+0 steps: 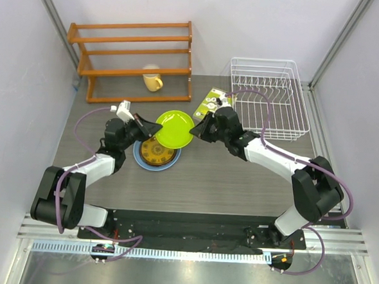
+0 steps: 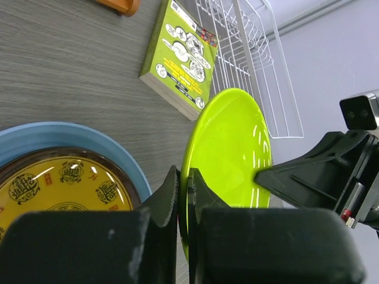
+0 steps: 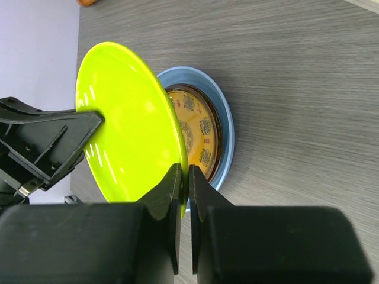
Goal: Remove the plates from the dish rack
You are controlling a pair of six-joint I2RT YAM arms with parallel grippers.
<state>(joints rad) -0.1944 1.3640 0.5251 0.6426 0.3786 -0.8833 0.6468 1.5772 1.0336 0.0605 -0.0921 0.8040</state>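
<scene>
Black fingers (image 2: 166,198) of the left end effector (image 2: 182,177) pinch one rim of a round lime green plate (image 2: 228,148) — the right end effector (image 3: 183,174) clamps the opposite rim, so both are closed on it. That plate hangs tilted above the grey wood-grain bench (image 1: 238,183), partly over a stack there: an amber dark-rimmed patterned plate (image 2: 65,189) sitting in a larger light blue plate (image 2: 71,133). Well to the right, at the far corner, stands the white wire dish rack (image 1: 273,89) — a green book (image 1: 211,101) lies just beside its left side.
</scene>
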